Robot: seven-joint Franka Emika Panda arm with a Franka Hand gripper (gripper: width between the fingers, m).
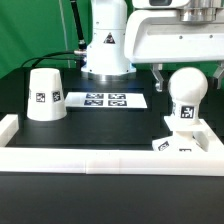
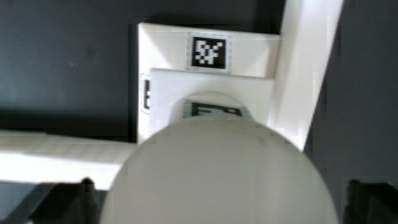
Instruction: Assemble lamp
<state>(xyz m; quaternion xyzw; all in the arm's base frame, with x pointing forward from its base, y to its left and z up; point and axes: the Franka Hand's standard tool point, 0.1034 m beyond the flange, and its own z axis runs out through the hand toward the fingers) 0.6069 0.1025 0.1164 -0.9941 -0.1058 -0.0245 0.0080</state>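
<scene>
The white bulb stands upright with its stem on the flat square base, at the exterior view's right, against the corner of the rails. My gripper is open. Its dark fingers hang on either side of the bulb's round head. In the wrist view the bulb's head fills the space between my gripper's two fingertips, with a narrow gap on each side. The base and its tag show beyond it. The cone shade stands alone at the exterior view's left.
The marker board lies flat in the middle, in front of the robot's pedestal. Long white border rails run along the front and both sides; one also shows in the wrist view.
</scene>
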